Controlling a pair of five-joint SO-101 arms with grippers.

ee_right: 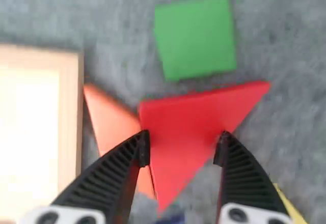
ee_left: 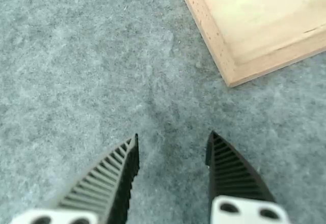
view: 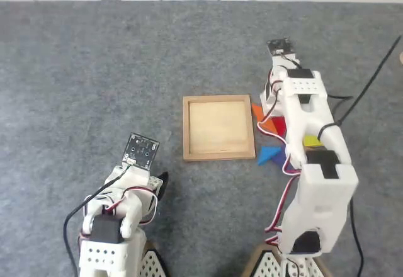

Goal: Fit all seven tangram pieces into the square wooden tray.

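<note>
My right claw [ee_right: 183,133] is released, its jaws spread to either side of the red triangle [ee_right: 198,114]; I can't tell if they touch it. The orange parallelogram [ee_right: 109,117] lies just beside the red triangle, between it and the tray [ee_right: 69,107]. The green square [ee_right: 195,35] sits near, apart from both. A blue piece [view: 269,155] and a yellow piece [view: 312,141] lie on the carpet [ee_left: 76,56] close by. My left claw [ee_left: 174,136] is released too, over carpet near a tray corner.
</note>
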